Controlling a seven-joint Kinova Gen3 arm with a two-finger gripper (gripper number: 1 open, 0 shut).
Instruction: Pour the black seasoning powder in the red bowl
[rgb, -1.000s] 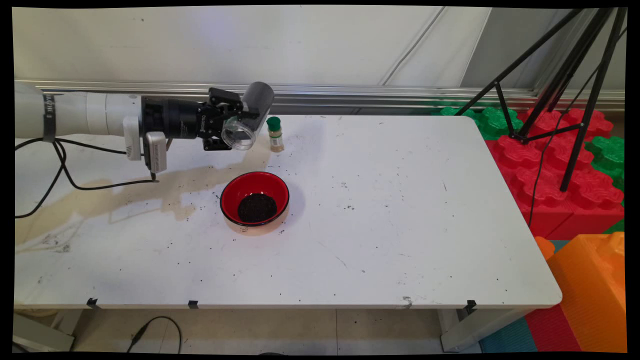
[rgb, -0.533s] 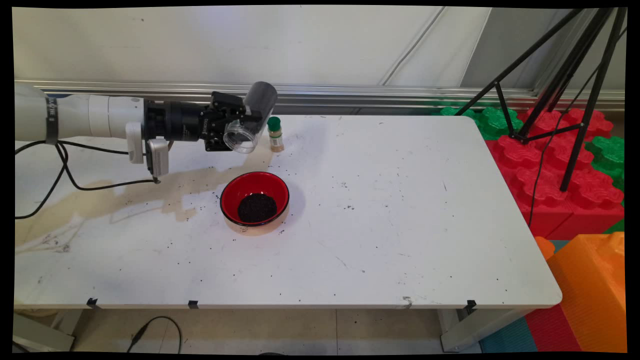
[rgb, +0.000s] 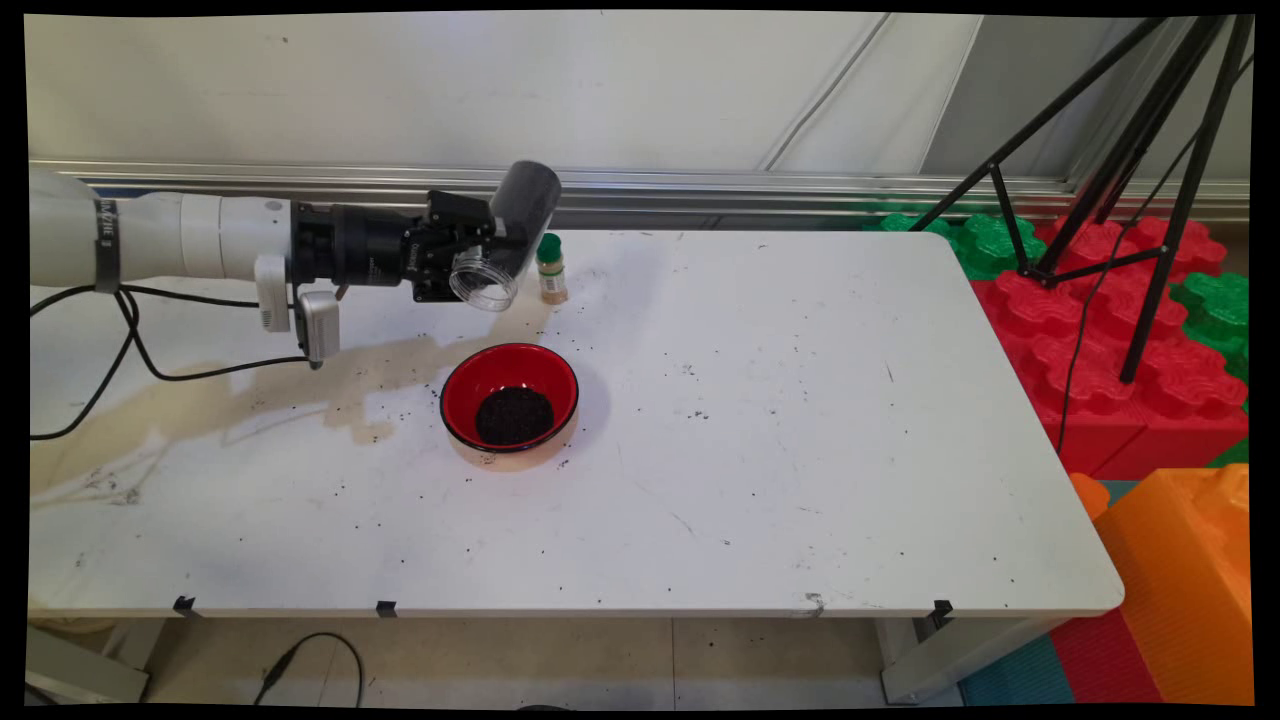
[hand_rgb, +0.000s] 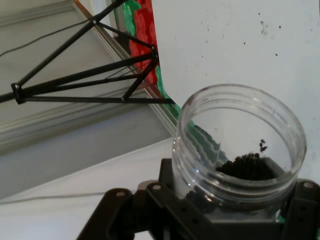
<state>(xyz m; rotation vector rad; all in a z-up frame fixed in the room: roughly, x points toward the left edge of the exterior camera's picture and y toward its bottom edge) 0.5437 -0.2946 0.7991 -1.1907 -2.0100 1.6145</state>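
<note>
Over the last second the arm has slid a little toward the right of the main view, carrying the clear jar (rgb: 505, 240) along, and the jar's tilt has increased: its dark closed end now points more steeply toward the top of the frame, while its open mouth still faces down and toward the camera. The gripper (rgb: 470, 250), in the upper left of the main view, is clamped on the jar's body, its fingers closed against the sides; in the hand view the jar (hand_rgb: 239, 150) fills the lower right with black linkage around its base. A small heap of dark granules (hand_rgb: 247, 167) sits inside the jar against its lower wall, so it is not empty. The red bowl (rgb: 510, 395) stands on the white table (rgb: 800, 450) below and slightly right of the jar's mouth, well apart from it, with a dark pile in its bottom. A small green-capped bottle (rgb: 549, 268) stands just right of the jar.
</note>
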